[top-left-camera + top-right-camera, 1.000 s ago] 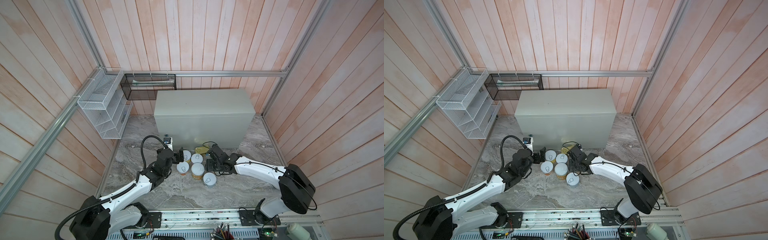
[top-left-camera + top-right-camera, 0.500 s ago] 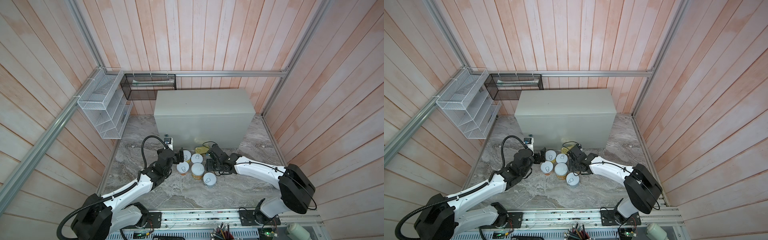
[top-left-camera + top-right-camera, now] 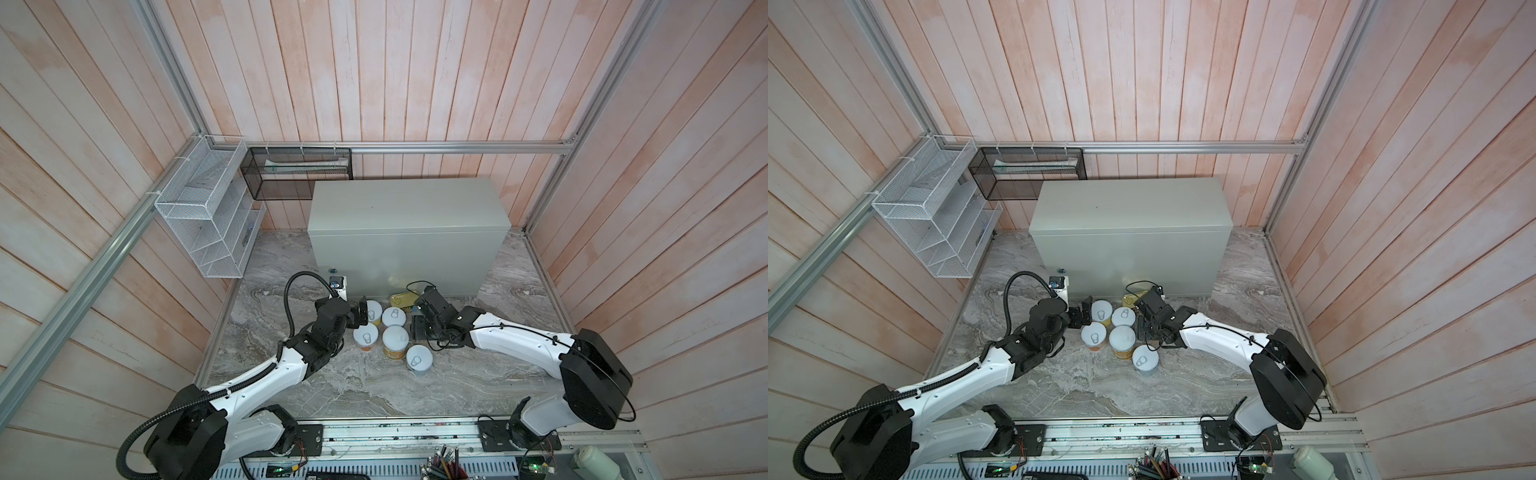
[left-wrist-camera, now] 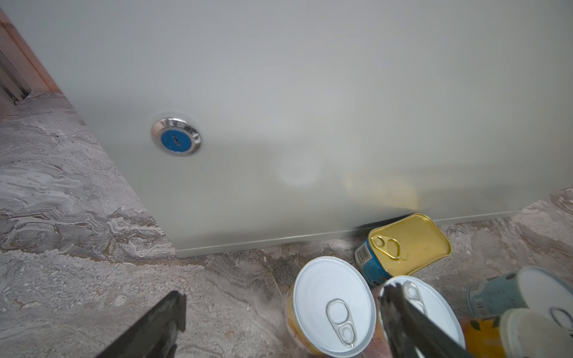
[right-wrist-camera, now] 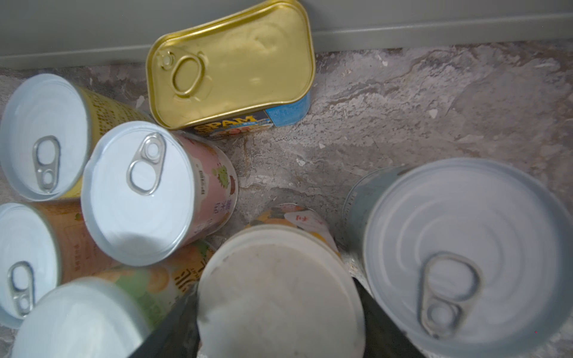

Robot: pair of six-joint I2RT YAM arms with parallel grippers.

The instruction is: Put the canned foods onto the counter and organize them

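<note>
The canned foods cluster on the marble floor in front of the counter (image 3: 407,208) (image 3: 1129,203). My left gripper (image 3: 360,316) (image 4: 283,294) is open, and its jaws straddle a yellow-labelled can (image 4: 333,305) (image 3: 372,311); one finger (image 4: 412,322) lies over the pink can (image 5: 139,192). My right gripper (image 3: 417,326) (image 5: 276,297) is shut on a can with a plain whitish top (image 5: 279,279), which the gripper hides in both top views. Beside it stand a pale blue can (image 5: 465,248) (image 3: 419,360), an orange can (image 5: 24,260) and the gold-topped tin (image 5: 229,62) (image 3: 402,300) against the counter's base.
A white wire basket rack (image 3: 208,224) hangs on the left wall and a black mesh basket (image 3: 297,174) on the back wall above the counter's left end. The counter's round lock (image 4: 175,140) faces the left wrist. Wooden walls close in on three sides.
</note>
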